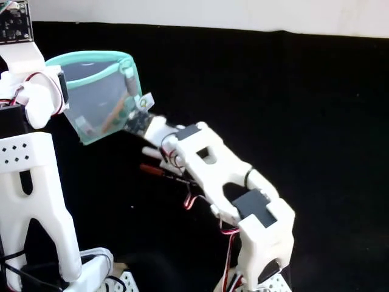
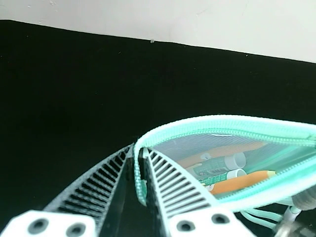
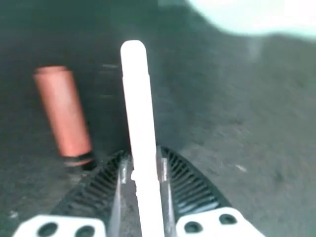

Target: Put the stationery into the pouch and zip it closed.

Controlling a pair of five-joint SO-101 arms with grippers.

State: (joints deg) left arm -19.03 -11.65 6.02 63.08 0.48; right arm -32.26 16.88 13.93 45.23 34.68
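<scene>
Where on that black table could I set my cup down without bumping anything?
The widest bare table lies outside the right arm, back to the white wall. Between the arms it's crowded: left gripper holding the pouch, right gripper a white stick, a red pen lying beneath.

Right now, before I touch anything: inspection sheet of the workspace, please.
surface: black table.
job's things: pouch held up, mouth open, orange pencil and pens inside; red marker lying on the table.
clutter: nothing seen.
grippers: left gripper fingers shut on the pouch's rim; right gripper fingers shut on a white stick, beside the pouch.
cables: wires looped along the right arm.
surroundings: pale wall behind.
</scene>
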